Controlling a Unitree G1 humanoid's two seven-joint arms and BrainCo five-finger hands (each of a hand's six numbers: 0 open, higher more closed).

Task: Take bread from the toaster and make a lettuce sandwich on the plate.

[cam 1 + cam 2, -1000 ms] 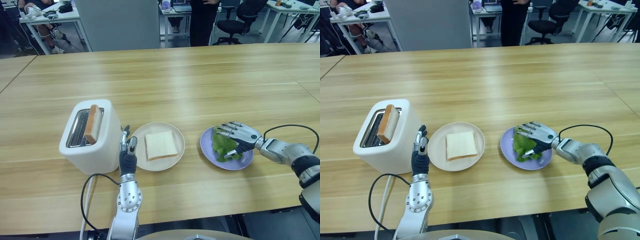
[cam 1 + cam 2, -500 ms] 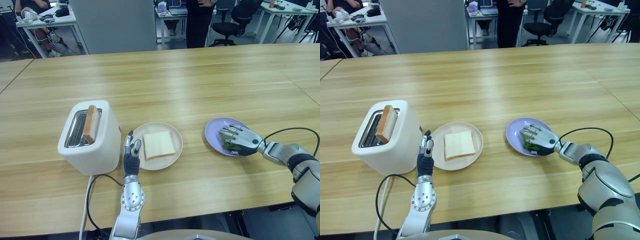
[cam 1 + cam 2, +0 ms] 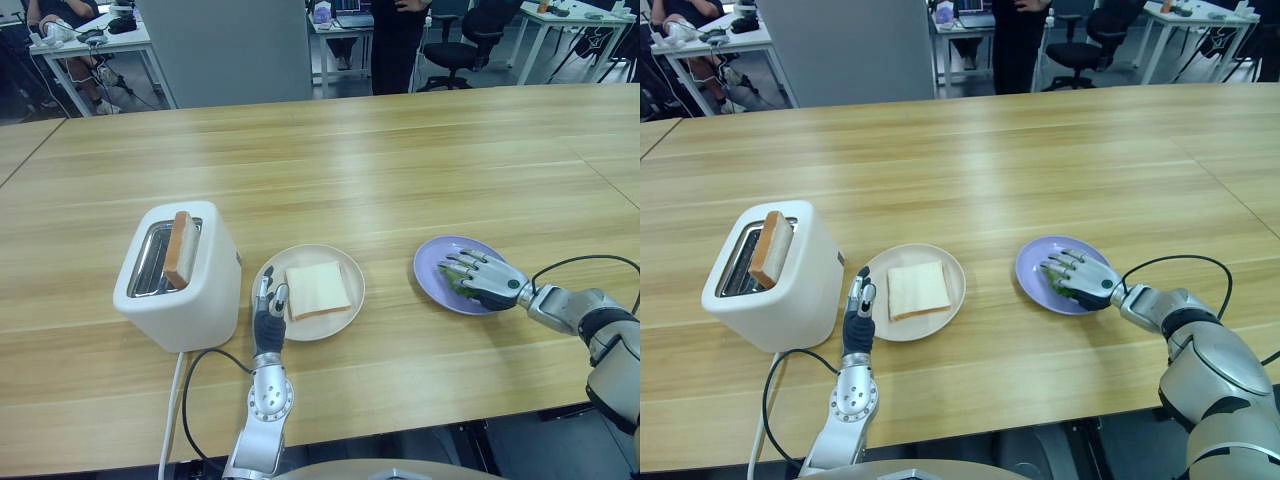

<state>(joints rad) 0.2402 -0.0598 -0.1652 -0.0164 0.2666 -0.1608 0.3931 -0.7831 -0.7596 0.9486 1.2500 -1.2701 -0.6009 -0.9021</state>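
Because the leaf is soft, the step now, I think, is to lift the lettuce [image 3: 456,291] gently and carry it left to the slice of bread [image 3: 318,290] on the cream plate [image 3: 310,331]. It should be laid flat there so it does not hang over the edge. Low in the middle of the frame, the left hand [image 3: 268,310] stands upright just beside that plate, fingers straight and holding nothing. It is best kept clear of the path. At the lower right, the right hand [image 3: 487,283] lies palm down on the purple plate [image 3: 445,251], fingers curled around the lettuce. Farther back on the left, the toaster [image 3: 175,285] has a second slice [image 3: 181,248] sticking up from its slot, ready for the top.
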